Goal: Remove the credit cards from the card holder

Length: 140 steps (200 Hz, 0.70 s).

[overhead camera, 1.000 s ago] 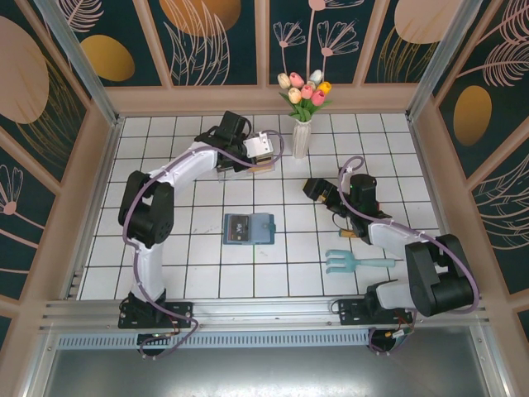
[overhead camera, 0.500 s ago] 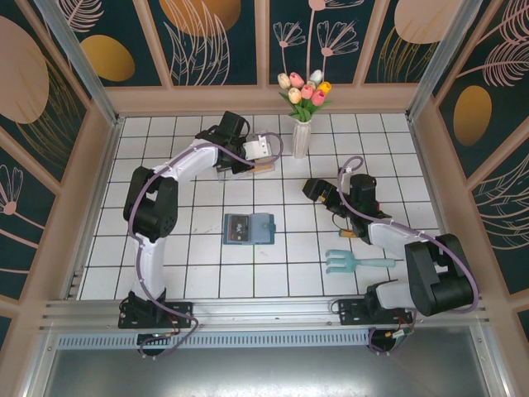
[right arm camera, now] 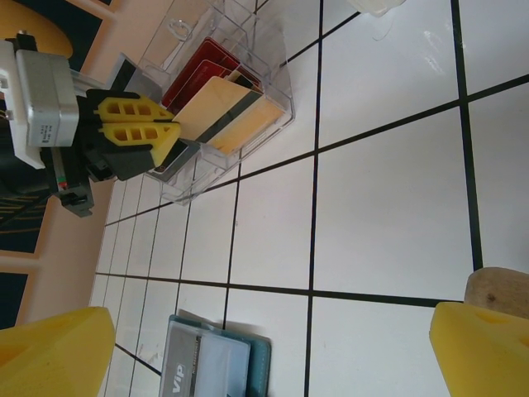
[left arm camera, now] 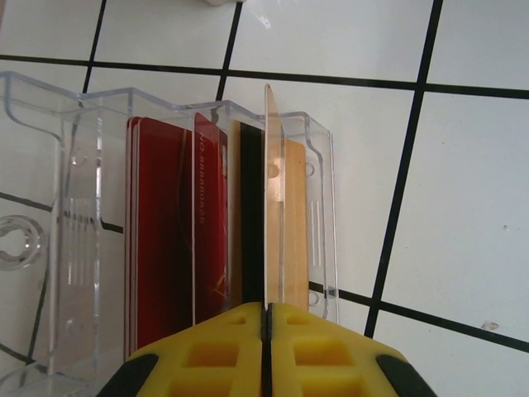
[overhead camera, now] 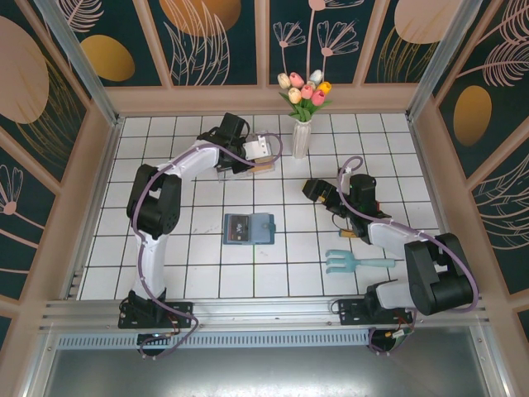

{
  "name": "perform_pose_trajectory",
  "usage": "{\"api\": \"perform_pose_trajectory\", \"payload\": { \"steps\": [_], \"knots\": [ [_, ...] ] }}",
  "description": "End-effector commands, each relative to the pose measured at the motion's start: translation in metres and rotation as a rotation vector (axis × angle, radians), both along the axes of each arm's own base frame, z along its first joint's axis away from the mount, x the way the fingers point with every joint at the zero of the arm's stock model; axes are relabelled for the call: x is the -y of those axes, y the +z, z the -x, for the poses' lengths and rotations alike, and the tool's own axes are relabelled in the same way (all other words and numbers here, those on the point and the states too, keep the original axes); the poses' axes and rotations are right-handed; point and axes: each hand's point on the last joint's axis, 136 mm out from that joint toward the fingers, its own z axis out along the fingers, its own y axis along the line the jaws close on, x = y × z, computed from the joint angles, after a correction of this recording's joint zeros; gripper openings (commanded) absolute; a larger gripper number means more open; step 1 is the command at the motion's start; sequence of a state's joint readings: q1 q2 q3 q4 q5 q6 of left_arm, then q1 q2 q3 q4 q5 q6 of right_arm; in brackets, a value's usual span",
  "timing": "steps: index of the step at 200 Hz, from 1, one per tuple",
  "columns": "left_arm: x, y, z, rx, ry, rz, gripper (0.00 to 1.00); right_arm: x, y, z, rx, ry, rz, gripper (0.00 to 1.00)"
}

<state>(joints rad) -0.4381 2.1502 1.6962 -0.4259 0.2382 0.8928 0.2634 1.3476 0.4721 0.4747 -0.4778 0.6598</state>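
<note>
The left gripper (left arm camera: 266, 331) has its jaws pinched tight on a tan-gold card (right arm camera: 223, 112), held upright in the clear tray (left arm camera: 74, 207) beside red cards (left arm camera: 165, 223) and a black card (left arm camera: 250, 215). I cannot tell whether its lower edge touches the tray floor. The right gripper (right arm camera: 264, 351) hovers with jaws spread wide, holding nothing. The teal card holder (overhead camera: 249, 228) lies open on the tabletop (overhead camera: 207, 273), well apart from the tray, with what looks like a grey card (right arm camera: 202, 360) on it.

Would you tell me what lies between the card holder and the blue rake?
Only bare white tiles separate the card holder and blue rake, per the top view.
</note>
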Motion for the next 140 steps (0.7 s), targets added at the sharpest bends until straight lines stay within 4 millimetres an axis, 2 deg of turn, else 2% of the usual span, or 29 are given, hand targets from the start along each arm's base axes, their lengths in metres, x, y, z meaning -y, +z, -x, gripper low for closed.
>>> {"api": "perform_pose_trajectory", "payload": {
  "steps": [1, 29, 64, 112, 140],
  "knots": [
    [-0.003, -0.002, -0.01, 0.018, 0.019, 0.003, 0.13, -0.005, 0.005, -0.003, 0.029, 0.027, -0.005, 0.98],
    [-0.005, 0.004, -0.016, 0.029, 0.057, 0.012, 0.24, -0.005, 0.004, -0.003, 0.028, 0.031, -0.005, 0.98],
    [-0.001, 0.03, -0.014, 0.036, 0.059, 0.084, 0.29, -0.007, 0.006, -0.002, 0.031, 0.043, -0.011, 0.98],
    [0.004, 0.11, -0.006, 0.1, 0.128, 0.345, 0.32, -0.01, 0.008, 0.0, 0.041, 0.055, -0.008, 0.98],
    [-0.013, 0.144, 0.001, 0.137, 0.3, 0.473, 0.37, -0.015, 0.012, 0.001, 0.062, 0.067, 0.025, 0.98]
  ]
}}
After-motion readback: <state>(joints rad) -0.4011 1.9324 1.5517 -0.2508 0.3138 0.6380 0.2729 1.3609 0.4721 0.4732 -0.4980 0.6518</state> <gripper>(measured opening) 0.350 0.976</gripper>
